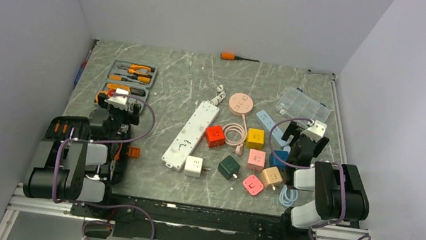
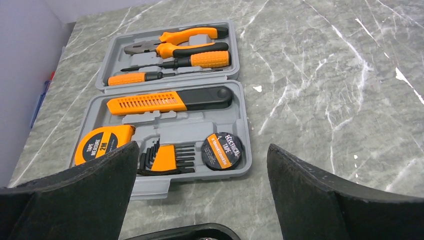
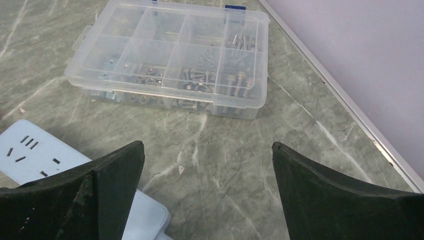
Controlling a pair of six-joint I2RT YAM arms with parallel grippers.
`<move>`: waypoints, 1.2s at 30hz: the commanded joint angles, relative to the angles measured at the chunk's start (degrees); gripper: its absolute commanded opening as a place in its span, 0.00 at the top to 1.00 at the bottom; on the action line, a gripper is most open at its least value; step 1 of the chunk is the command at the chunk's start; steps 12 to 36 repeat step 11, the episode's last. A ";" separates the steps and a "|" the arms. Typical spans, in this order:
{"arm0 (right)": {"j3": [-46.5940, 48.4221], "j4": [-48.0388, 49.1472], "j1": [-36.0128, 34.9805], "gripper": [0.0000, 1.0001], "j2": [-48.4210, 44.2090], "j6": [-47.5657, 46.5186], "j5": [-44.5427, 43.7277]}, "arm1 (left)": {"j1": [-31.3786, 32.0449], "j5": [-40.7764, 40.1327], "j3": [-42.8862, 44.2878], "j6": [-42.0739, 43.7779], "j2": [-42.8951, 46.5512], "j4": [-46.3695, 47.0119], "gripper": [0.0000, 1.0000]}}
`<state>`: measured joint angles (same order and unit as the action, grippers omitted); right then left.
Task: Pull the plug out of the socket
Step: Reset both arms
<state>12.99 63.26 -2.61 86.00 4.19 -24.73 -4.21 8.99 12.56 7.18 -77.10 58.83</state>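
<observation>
The socket, a long white strip, lies mid-table. Its long axis runs from the far edge toward the near edge, slanting left. Bare marble lies on its left. Coloured cubes crowd its right, and a white cube sits just beside its near end. Only the top view shows it. The left gripper hangs spread wide at the tool case by the left edge. The right gripper is likewise released and faces the screw box near the far right corner.
</observation>
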 commanded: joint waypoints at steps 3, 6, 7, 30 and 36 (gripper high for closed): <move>0.30 3.09 0.16 0.00 -0.97 0.74 0.91 | -0.19 -0.90 0.93 -1.01 -0.39 1.35 0.01; 0.29 3.14 0.20 0.00 -0.92 0.71 0.92 | -0.09 -0.91 0.97 -0.96 -0.49 1.24 0.01; 0.28 3.13 0.22 0.00 -0.91 0.73 0.96 | -0.09 -0.91 0.93 -1.02 -0.52 1.32 0.00; 0.28 3.14 0.22 0.00 -0.92 0.69 0.91 | -0.10 -0.88 0.26 -1.14 -0.16 2.37 0.01; 0.28 3.14 0.22 0.00 -0.92 0.69 0.91 | -0.10 -0.88 0.26 -1.14 -0.16 2.37 0.01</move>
